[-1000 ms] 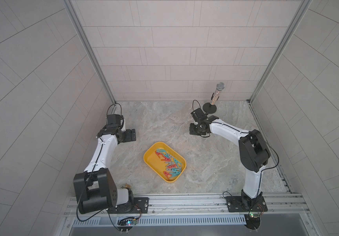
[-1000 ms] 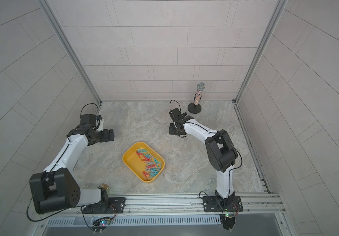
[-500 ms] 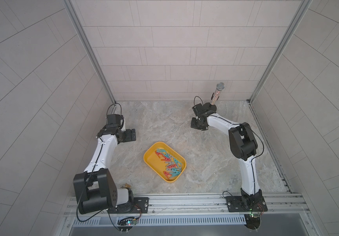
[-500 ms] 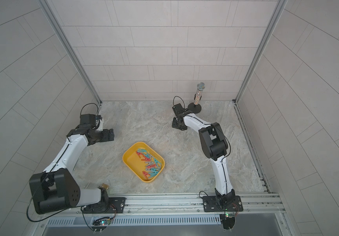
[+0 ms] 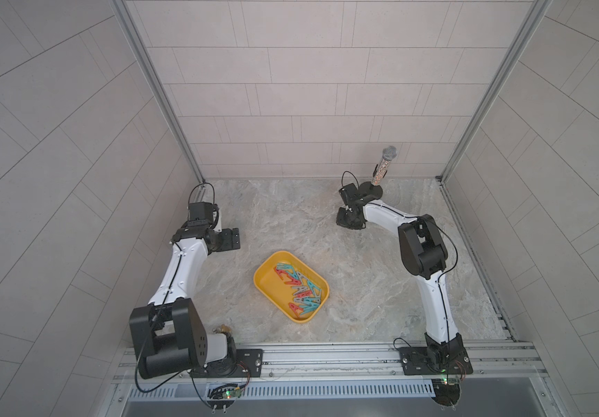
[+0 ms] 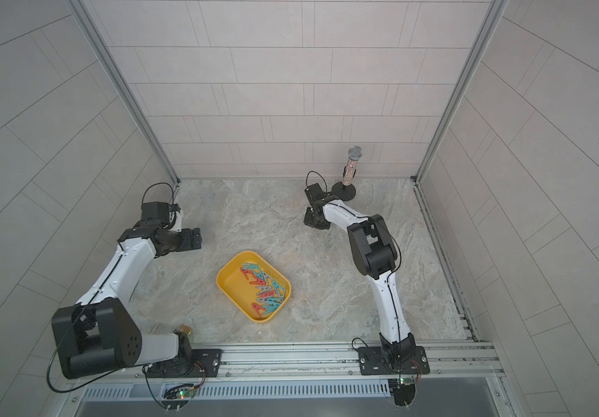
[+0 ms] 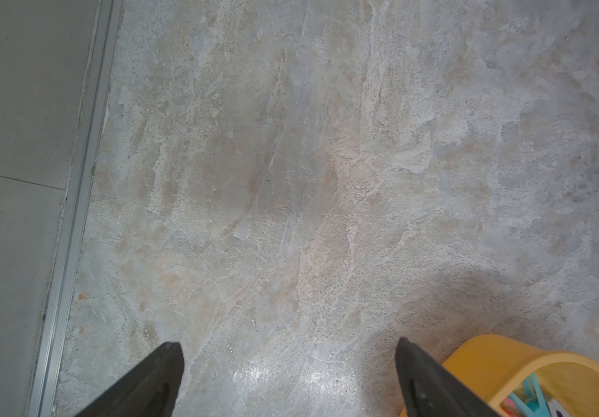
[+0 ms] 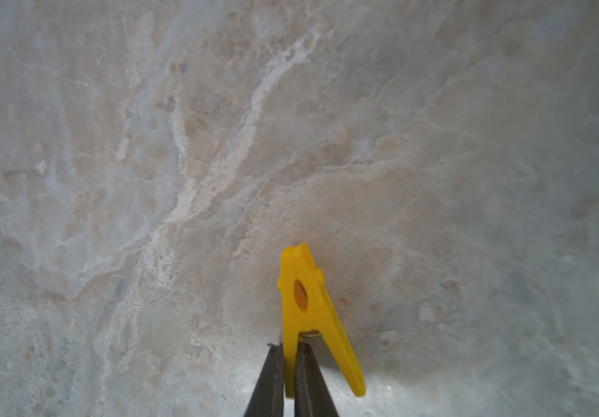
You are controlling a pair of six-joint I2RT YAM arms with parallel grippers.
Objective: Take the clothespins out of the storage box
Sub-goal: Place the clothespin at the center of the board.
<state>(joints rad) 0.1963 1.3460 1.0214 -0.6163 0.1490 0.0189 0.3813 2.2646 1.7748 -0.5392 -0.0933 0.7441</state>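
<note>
The right pincer (image 8: 289, 352) clamped on a yellow clothespin (image 8: 308, 317)

One leg is seen pinched between its fingers in the right wrist view alone. In both top views the peg is hidden under the pincer, upper right of centre. The other clothespins (image 5: 301, 289) are heaped in the storage box (image 5: 269, 285), mid-frame. The left pincer (image 7: 289, 352) is spread wide, empty.

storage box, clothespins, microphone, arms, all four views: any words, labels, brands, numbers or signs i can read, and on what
No readable text in any view.
storage box: plain yellow, no label.
clothespins inside it: no marks visible.
yellow clothespin in the right wrist view: no marks.
microphone: glitter only, no brand visible.
circuit board by the front rail: any print is too small to read.
</note>
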